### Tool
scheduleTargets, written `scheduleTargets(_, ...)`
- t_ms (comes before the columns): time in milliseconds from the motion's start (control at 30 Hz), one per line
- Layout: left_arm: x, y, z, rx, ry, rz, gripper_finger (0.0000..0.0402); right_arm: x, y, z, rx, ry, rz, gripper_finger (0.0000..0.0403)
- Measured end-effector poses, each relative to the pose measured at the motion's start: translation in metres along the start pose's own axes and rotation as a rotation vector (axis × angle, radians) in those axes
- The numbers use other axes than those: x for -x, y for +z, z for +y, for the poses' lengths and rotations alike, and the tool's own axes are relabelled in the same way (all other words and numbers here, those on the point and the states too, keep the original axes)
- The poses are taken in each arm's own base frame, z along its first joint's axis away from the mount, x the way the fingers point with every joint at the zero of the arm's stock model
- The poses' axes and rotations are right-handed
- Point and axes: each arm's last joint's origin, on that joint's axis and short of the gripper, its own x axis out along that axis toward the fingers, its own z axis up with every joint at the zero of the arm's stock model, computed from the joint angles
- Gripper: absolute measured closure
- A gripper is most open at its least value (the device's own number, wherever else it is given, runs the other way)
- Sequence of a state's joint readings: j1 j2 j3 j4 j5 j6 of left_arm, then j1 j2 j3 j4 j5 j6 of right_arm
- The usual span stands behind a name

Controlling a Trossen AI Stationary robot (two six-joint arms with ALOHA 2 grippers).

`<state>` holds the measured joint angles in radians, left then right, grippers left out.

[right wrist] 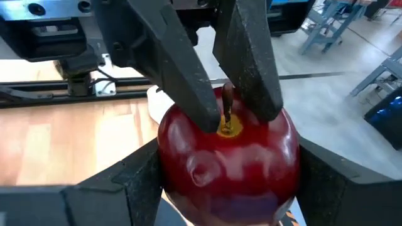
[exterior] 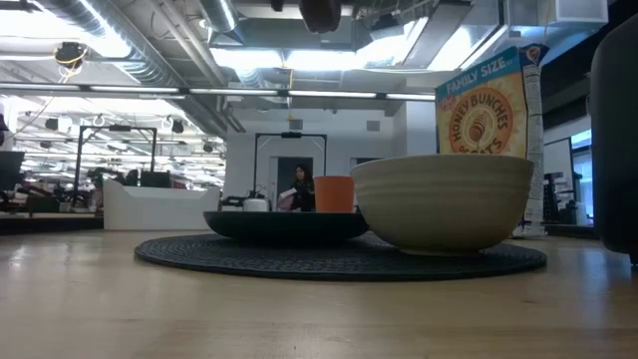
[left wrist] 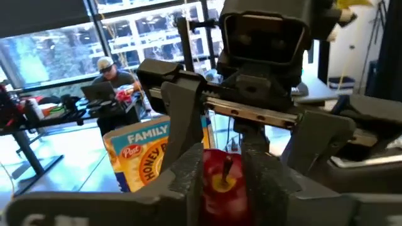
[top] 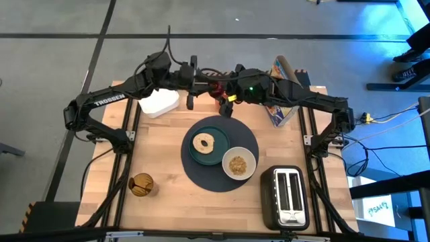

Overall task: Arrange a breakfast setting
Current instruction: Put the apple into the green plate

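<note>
A red apple (top: 216, 90) is held in the air over the table's far middle, where both arms meet. My right gripper (right wrist: 229, 182) comes from the right and is shut on the apple (right wrist: 226, 157). My left gripper (left wrist: 223, 188) comes from the left; its fingers (right wrist: 188, 75) are a little apart and stand on either side of the stem (right wrist: 227, 103). On the round dark-blue placemat (top: 201, 176) sit a teal plate (top: 213, 158) with a tan bagel (top: 203, 142) and a white bowl (top: 238, 163). An orange cup (exterior: 334, 193) stands behind the plate. No utensil shows. My right gripper pinches the apple between its two fingers (right wrist: 132, 182), one on each of its round sides (right wrist: 169, 166). The fingers lie level and come from the table's right. The apple is lifted clear of the table, its stem end toward my right wrist. My left gripper's fingertips lie over the apple's top beside the stem hollow (right wrist: 235, 129). I cannot tell whether they touch it.
A cereal box (top: 282, 94) stands at the far right and a white container (top: 159, 103) at the far left. A toaster (top: 287, 197) is at the near right. A small jar (top: 140, 185) is at the near left.
</note>
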<state>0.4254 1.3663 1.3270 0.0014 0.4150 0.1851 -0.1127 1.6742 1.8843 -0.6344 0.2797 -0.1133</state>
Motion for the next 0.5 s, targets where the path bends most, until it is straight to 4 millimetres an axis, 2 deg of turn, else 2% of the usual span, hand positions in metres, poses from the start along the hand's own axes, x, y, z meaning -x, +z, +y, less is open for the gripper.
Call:
scheduleTargets(267, -0.0008, -0.0025, -0.0039, -0.049, -0.067, 0.015, 0.0389, 0.0000, -0.0007, 0.0010, -0.004, 0.010, 0.006, 0.0137)
scheduleTargets(367, -0.0008, -0.0027, -0.0042, -0.048, -0.077, 0.016, 0.0392, -0.0001, -0.0007, 0.0011, -0.005, 0.018, 0.005, 0.0119)
scheduleTargets(500, -0.0010, -0.0038, -0.0046, -0.042, -0.083, 0.025, 0.0396, -0.0001, 0.0015, 0.0016, -0.010, 0.048, -0.019, 0.0076)
